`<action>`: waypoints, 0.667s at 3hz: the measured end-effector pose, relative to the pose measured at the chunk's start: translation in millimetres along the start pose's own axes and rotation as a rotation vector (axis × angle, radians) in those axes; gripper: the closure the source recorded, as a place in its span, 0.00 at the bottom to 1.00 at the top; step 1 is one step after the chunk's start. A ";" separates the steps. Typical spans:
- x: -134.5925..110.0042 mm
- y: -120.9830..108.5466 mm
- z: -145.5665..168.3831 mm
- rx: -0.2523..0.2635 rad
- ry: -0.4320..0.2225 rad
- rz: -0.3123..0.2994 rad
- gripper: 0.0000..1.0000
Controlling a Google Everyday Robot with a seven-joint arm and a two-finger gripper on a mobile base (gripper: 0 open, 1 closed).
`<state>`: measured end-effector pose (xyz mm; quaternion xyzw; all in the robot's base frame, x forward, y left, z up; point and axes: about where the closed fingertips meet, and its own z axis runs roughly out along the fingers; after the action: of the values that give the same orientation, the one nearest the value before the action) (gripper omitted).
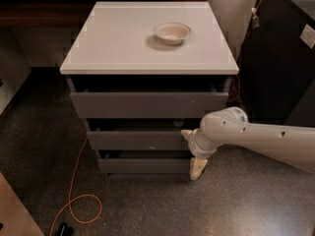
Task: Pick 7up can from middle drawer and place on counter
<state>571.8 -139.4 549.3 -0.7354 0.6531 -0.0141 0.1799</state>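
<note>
white counter (123, 43) above; jaws beside plain grey middle drawer (138, 140).

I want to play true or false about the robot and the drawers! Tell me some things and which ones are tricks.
1. A bowl sits on the counter. True.
2. The hand is up over the counter. False: it is low down, at the right end of the middle drawer front.
3. An orange cable lies on the floor. True.
4. There are five grey drawer fronts. False: there are three drawers, stacked under the counter.
</note>
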 end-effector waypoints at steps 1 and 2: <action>22.9 -18.1 35.6 0.008 -0.036 -0.016 0.00; 53.2 -59.9 66.7 0.045 -0.068 0.007 0.00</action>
<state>653.9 -169.4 492.5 -0.7290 0.6487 -0.0030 0.2185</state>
